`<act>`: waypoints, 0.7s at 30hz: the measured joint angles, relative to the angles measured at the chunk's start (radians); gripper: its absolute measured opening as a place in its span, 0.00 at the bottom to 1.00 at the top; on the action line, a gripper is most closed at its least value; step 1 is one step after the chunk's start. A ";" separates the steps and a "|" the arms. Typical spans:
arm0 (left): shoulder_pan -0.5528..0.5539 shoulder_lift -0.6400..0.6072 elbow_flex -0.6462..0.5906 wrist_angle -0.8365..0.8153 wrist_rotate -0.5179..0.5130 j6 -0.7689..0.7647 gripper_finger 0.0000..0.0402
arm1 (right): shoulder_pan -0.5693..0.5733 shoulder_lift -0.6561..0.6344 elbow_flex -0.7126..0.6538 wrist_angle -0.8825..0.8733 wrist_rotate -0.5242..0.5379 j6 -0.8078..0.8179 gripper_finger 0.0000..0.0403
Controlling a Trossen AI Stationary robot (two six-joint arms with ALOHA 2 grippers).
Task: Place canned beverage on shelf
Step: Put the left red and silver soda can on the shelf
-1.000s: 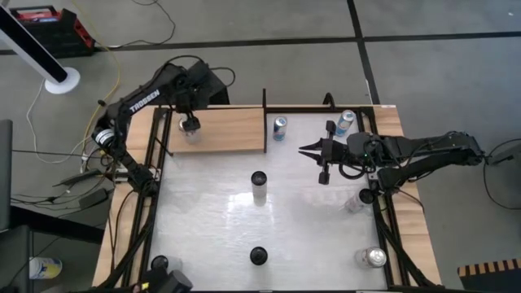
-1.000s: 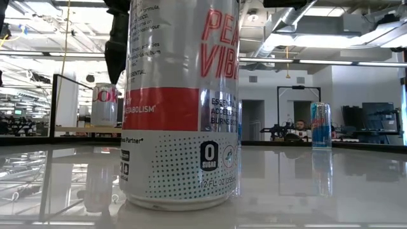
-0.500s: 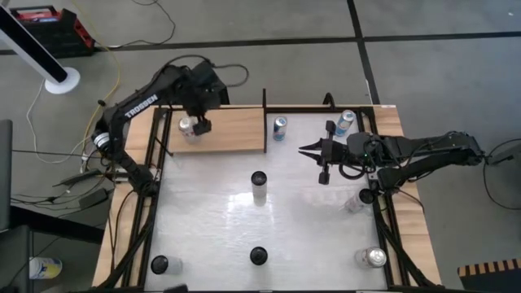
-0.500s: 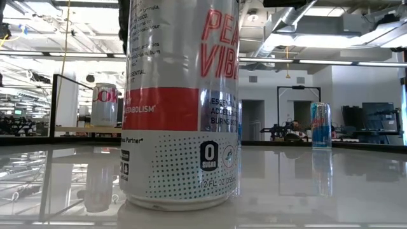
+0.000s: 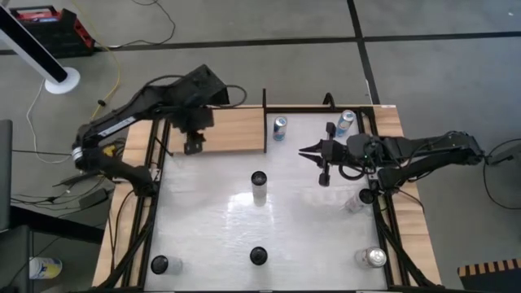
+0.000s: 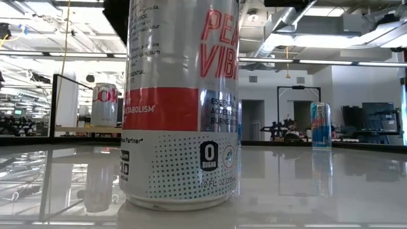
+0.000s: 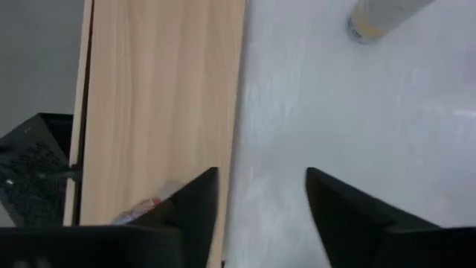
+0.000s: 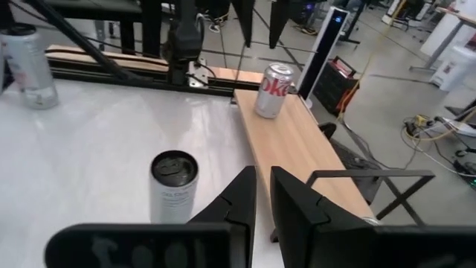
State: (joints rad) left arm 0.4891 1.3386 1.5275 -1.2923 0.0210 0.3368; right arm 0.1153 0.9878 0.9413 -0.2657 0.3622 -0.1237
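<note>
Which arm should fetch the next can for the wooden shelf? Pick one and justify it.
Probably right. The right tool hangs empty over the white tabletop, pointing toward the blue-and-silver can close by. The left tool is farther off, over the flat light-wood shelf, above the silver cola can.

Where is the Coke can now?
The Coke can stands upright on the wooden shelf at the table's far left, under the left hand.

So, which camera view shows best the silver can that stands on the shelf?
The right wrist view: the silver can stands upright on the shelf, unobstructed. The low view shows it small and far; the high view hides it under the left arm.
</note>
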 joint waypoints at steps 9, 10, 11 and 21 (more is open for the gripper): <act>0.085 -0.159 -0.347 0.234 -0.070 0.070 0.02 | -0.010 0.000 0.000 0.017 0.001 -0.016 0.17; 0.090 -0.153 -0.358 0.235 -0.078 0.070 0.02 | -0.016 0.000 0.000 0.020 0.001 -0.016 0.17; 0.094 -0.143 -0.366 0.236 -0.086 0.070 0.01 | -0.022 0.000 0.000 0.022 0.001 -0.017 0.17; 0.109 -0.063 -0.381 0.227 -0.205 0.042 0.00 | -0.081 0.000 0.000 0.021 0.001 -0.042 0.17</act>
State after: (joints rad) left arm 0.5981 1.2756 1.1461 -1.0648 -0.1843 0.3788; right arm 0.0343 0.9878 0.9413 -0.2451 0.3634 -0.1658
